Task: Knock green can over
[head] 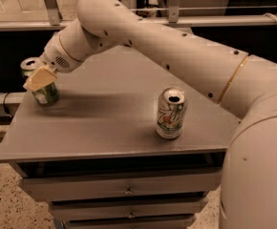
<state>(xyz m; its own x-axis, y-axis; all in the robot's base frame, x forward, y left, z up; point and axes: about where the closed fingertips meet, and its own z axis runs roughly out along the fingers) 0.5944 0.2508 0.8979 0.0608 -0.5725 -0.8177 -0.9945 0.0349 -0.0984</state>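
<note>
The green can (46, 94) stands upright near the left edge of the grey table (110, 123), its silver top (29, 63) showing behind my gripper. My gripper (39, 79), with pale tan fingers, is right in front of the can's upper part and hides most of it; it seems to touch the can. The arm reaches in from the right across the table's back.
A paler white-and-green can (171, 112) stands upright near the table's front right. Drawers (126, 191) sit under the tabletop. A rail (143, 22) runs behind the table. The green crisp bag is hidden behind the arm.
</note>
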